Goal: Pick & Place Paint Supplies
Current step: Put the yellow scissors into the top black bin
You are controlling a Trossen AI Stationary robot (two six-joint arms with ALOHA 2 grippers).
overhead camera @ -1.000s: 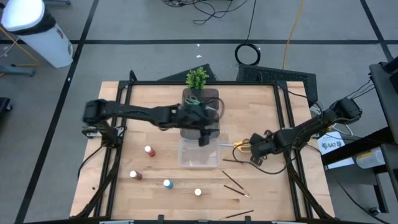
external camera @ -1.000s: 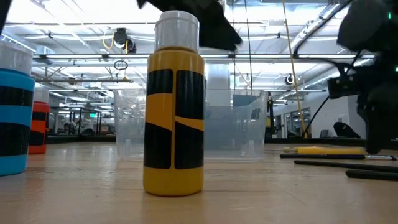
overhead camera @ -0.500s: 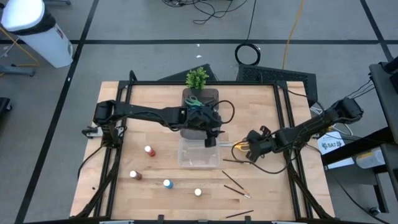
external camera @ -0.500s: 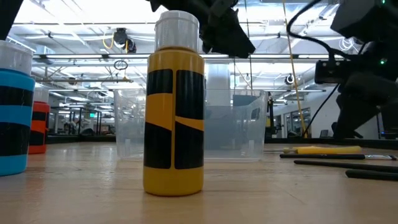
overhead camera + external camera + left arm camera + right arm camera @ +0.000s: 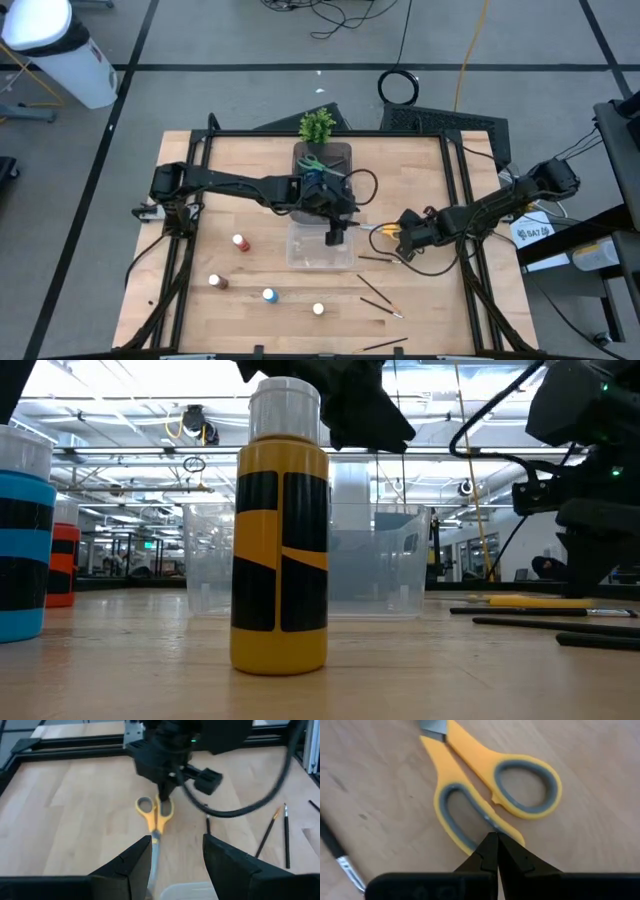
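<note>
Yellow-handled scissors lie flat on the wooden table, right of the clear bin. My right gripper is shut, its tips down at the scissors' handle rings. My left gripper hangs open above the clear bin's right part, facing the scissors with nothing between its fingers. The red, brown, blue and pale-capped paint bottles stand upright on the near left. Thin paintbrushes lie on the near right. Green scissors lie in the dark bin. My right gripper brings its shut fingertips down, slanting from the table's right side, onto the rim of one handle ring at its outer end. Whether the tips touch the rim I cannot tell. The scissors lie flat on the table.
A small green plant stands behind the dark bin. In the low view a yellow bottle stands close, with blue and red bottles to its left. A black frame edges the table.
My left gripper has gone toward the table's right and near edges and sunk a little, staying open over the clear bin. The scissors have shifted a little toward the table's right and far edges.
</note>
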